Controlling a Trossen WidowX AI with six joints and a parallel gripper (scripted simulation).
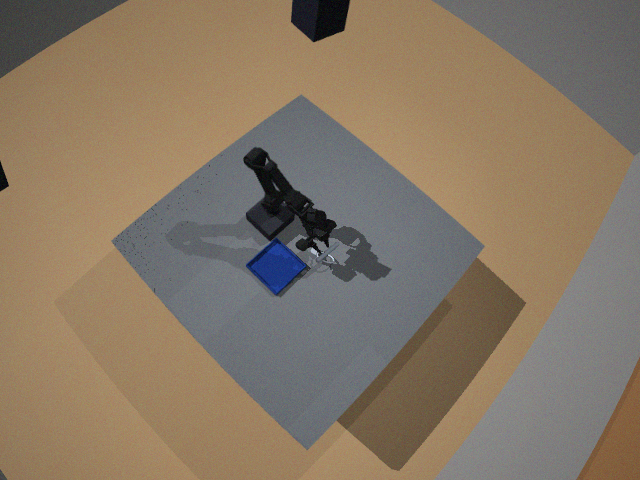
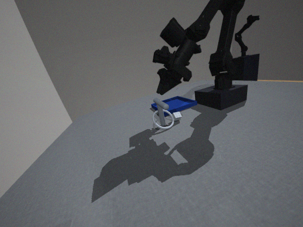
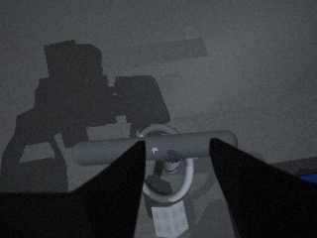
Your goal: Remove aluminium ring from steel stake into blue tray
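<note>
My parallel-jaw gripper (image 1: 323, 248) (image 2: 158, 93) (image 3: 177, 146) hangs above the stake, its two black fingers partway apart with nothing between the tips; in the wrist view their lower parts are cut off. Below them I see one steel stake (image 2: 161, 117) with one rounded, cylindrical cross-bar (image 1: 327, 252) (image 2: 161, 103) (image 3: 114, 151), which hides part of the ring from the wrist camera. The single smooth aluminium ring (image 2: 153, 119) (image 3: 189, 180) is around the stake, tilted, under the bar. One pale, blocky tab (image 2: 177, 116) (image 3: 169, 218) shows beside it. One square blue tray (image 1: 276, 267) (image 2: 181, 103) (image 3: 309, 178) lies near, only a sliver of it in the wrist view.
</note>
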